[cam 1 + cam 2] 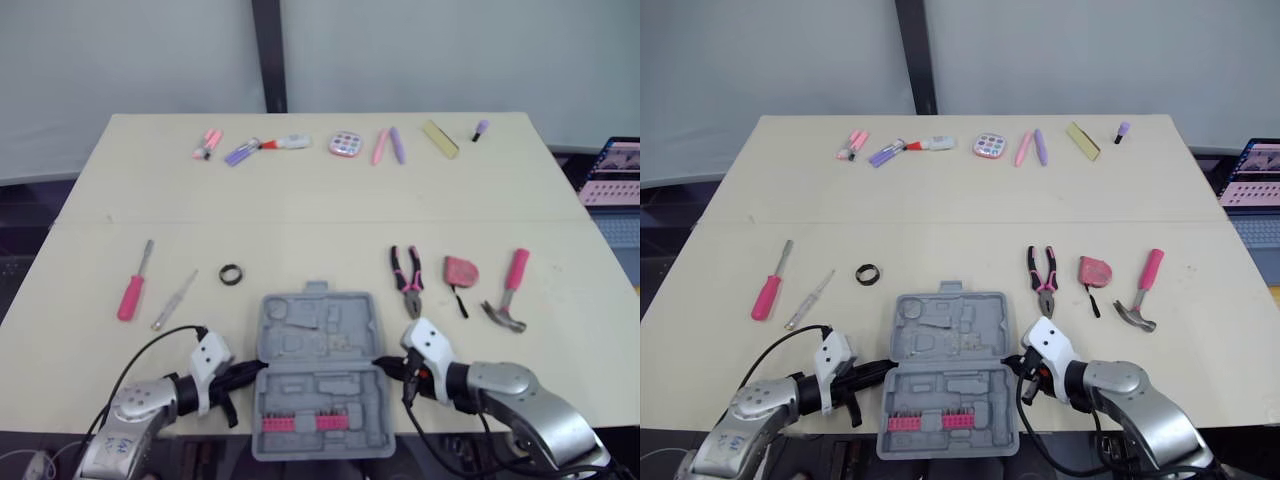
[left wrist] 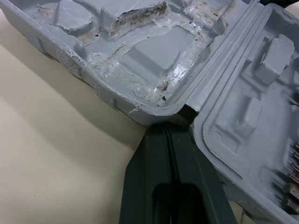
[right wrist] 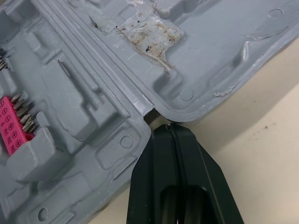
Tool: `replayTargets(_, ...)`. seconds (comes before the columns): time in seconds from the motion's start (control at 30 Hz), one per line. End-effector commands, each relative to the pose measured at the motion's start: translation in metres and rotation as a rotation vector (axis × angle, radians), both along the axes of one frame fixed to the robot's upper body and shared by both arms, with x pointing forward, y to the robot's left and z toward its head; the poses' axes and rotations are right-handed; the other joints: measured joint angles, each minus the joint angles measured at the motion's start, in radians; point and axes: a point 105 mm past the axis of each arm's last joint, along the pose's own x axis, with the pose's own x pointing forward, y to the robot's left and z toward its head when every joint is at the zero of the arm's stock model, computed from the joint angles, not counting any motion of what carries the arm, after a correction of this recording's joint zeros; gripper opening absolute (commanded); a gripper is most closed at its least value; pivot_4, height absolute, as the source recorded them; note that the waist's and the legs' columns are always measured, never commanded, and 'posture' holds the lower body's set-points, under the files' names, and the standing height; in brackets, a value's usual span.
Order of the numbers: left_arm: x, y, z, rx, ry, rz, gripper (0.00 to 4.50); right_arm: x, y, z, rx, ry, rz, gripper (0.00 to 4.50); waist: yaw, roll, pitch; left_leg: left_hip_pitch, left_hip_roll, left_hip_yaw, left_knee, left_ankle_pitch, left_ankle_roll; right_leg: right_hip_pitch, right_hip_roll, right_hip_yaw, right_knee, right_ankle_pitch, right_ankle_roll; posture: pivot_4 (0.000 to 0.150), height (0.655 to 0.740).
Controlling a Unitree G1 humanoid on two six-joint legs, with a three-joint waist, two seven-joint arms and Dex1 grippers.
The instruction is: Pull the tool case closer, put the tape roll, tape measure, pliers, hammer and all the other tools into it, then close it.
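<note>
Case (image 1: 318,370) lies open at the table's (image 1: 300,210) near edge, pink bit strip (image 1: 310,422) in the near half; marks on the strip are too small to read.
Left gripper (image 1: 252,371): fingers together, tip at the left hinge notch.
Right gripper (image 1: 385,365): fingers together, tip at the right hinge notch.
Left of case: tape roll (image 1: 231,274), two screwdrivers (image 1: 133,285).
Right of case: pliers (image 1: 406,279), tape measure (image 1: 460,271), hammer (image 1: 508,293).
Laptop (image 1: 612,172) off the table, far right.

tool case (image 2: 154,56) cropped, laptop (image 1: 612,172) cut off
</note>
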Motion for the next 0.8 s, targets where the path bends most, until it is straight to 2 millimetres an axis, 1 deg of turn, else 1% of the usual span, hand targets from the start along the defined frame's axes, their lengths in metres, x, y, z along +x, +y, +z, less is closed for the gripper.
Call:
replayTargets(0.03,-0.0024,-0.0122,0.0101,-0.04,-0.031,-0.053,0.0,-0.0072,0.0127,0.014,0.05,-0.027,0.067,0.03,0.0,0.0,0.0,0.0,0.0,0.0,0.0,0.0,0.0,0.0,0.0,0.0,0.0,0.0,0.0,0.15,0.74)
replayTargets(0.37,-0.0037,-0.0096,0.0075,-0.032,-0.024,-0.048,0.0,-0.0105,0.0116,0.0128,0.048,-0.013,0.067,0.03,0.0,0.0,0.0,0.0,0.0,0.0,0.0,0.0,0.0,0.0,0.0,0.0,0.0,0.0,0.0,0.15,0.74)
replayTargets(0.8,-0.0082,-0.0125,0.0066,-0.037,-0.018,-0.053,0.0,-0.0132,0.0115,0.012,0.048,-0.005,0.066,0.03,0.0,0.0,0.0,0.0,0.0,0.0,0.0,0.0,0.0,0.0,0.0,0.0,0.0,0.0,0.0,0.15,0.74)
